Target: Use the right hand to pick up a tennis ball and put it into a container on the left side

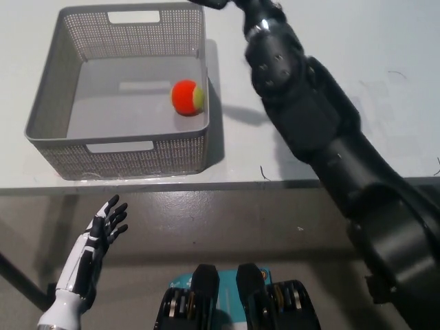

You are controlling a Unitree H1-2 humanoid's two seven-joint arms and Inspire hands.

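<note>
The tennis ball point(187, 97) lies inside the grey basket point(55, 82), near its right wall — no hand touches it. The right hand point(218, 3) is mostly cut off at the top edge; whether it is open I cannot tell. The white left hand point(96, 240) rests in front of the table's edge, fingers apart. To finish well, the arm point(302, 110) should retreat high, clear of the basket rim

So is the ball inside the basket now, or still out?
Inside. The ball lies on the floor of the basket, by its right wall, with no hand touching it.
</note>
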